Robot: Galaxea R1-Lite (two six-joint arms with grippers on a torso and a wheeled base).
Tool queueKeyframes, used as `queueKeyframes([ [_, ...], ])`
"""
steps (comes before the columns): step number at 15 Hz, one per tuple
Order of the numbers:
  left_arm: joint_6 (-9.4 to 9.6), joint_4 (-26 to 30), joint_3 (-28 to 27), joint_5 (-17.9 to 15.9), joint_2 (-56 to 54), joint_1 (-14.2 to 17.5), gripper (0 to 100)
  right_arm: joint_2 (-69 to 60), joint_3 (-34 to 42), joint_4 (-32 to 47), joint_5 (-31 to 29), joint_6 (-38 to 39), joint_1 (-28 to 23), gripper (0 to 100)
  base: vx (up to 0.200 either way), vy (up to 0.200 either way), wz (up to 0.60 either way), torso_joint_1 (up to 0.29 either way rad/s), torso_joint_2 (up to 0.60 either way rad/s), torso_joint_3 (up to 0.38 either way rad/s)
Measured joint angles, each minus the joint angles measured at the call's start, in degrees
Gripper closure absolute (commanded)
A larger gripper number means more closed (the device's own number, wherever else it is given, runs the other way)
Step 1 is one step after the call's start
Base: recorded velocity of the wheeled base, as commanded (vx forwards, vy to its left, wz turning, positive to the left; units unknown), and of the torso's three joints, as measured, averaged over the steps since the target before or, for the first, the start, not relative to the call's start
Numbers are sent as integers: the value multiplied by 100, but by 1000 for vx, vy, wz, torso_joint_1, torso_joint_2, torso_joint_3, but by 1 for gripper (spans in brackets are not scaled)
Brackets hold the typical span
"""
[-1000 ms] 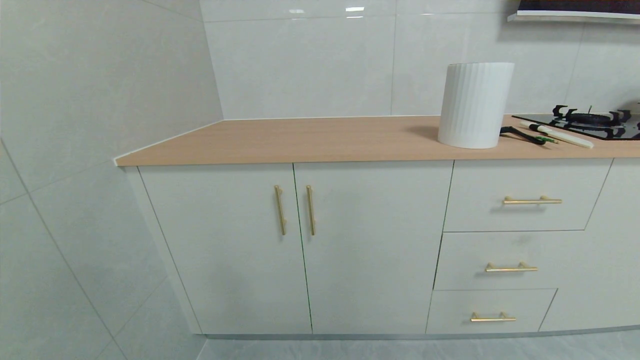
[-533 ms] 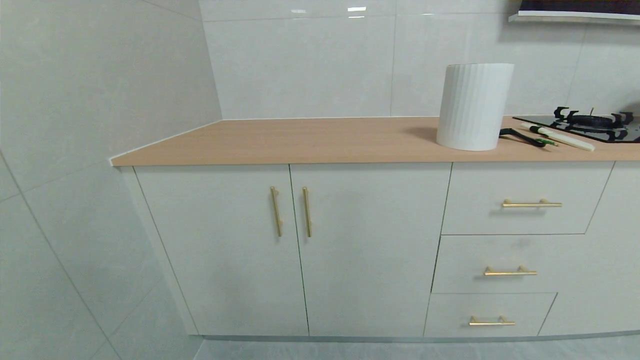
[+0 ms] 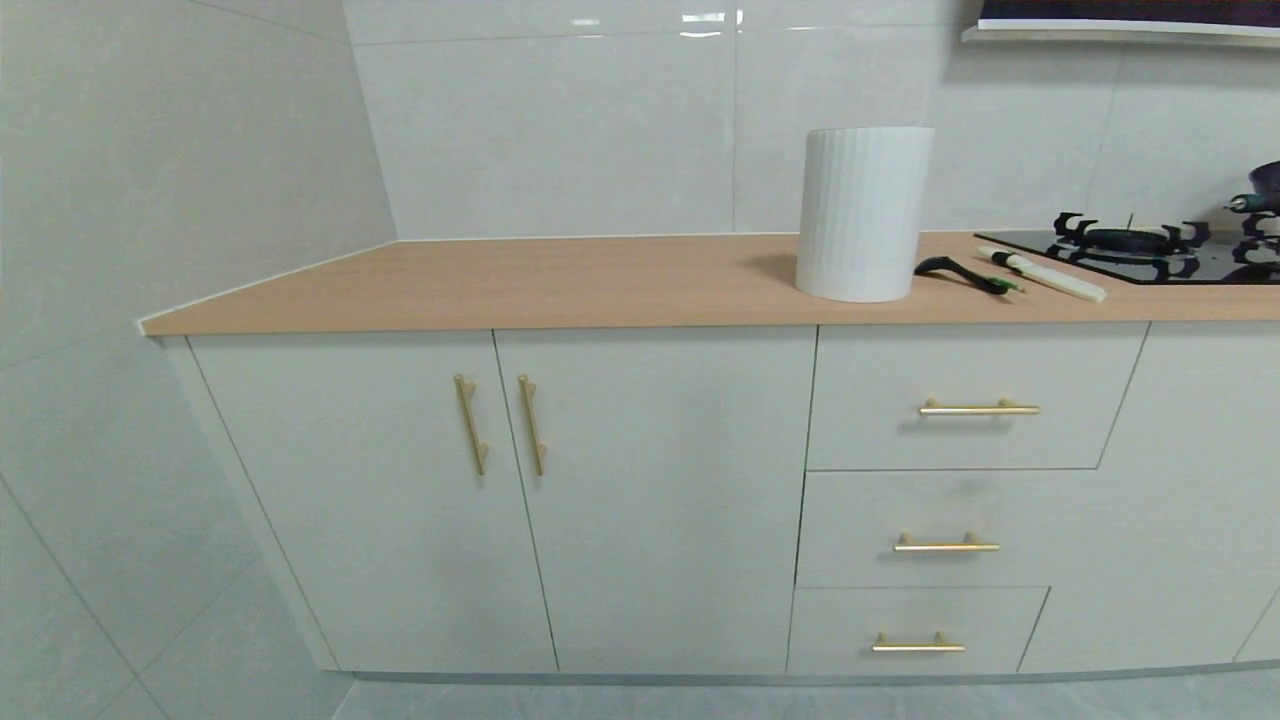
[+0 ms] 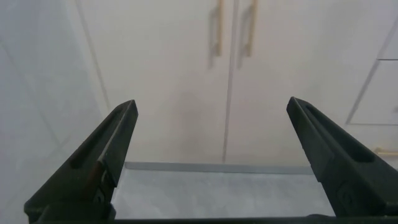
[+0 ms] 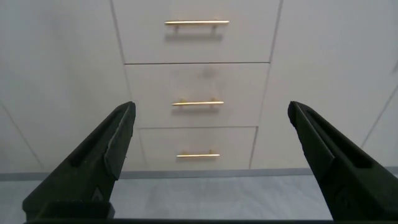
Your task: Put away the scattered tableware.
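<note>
Over the last second you moved sideways to the right. The whole picture slid leftward together, so nothing on the surface [image 3: 560, 280] itself moved. The move brought more of the hob [image 3: 1130, 245] into view and set the white ribbed container [image 3: 864, 212] nearer the middle. I judged this to be approach only: no tableware had been handled, and you were lining up on the end of the surface where the work lay.

The tableware lay on the surface between the container and the hob. A black-handled utensil [image 3: 960, 273] sat just beside the container's base, and a long pale utensil [image 3: 1045, 273] lay next to it, close by the hob's near edge. A green bit showed between the two.

The left claw [image 4: 211, 107] had its fingers wide apart with nothing between them, held low before the cupboard doors [image 4: 186, 74]. The right claw [image 5: 211, 109] was likewise spread and empty, facing the drawers [image 5: 196, 43].

Some things you could not have read. The utensils were too small to show their working ends, so I could not tell what kind each was, nor which one the green part belonged to. The container's inside was hidden from this height. A dark pot [image 3: 1265, 185] on the hob was cut off at the right edge, and whatever lay beyond it was out of the picture.
</note>
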Motion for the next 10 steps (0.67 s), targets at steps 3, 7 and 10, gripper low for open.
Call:
queueKeyframes([
  [3, 0, -2, 0, 0, 0, -2, 0, 0, 0, 0, -2, 0, 0, 0, 0, -200, 0, -1, 4, 1],
  [7, 0, -13, 0, -2, 0, 2, 0, 0, 0, 0, -5, -1, 5, 0, 0, -50, 0, 2, 2, 2],
  [10, -1, -9, 0, 2, 0, -9, 0, 0, 0, 0, -2, -1, -2, 0, 0, 0, 0, 0, 0, 0],
])
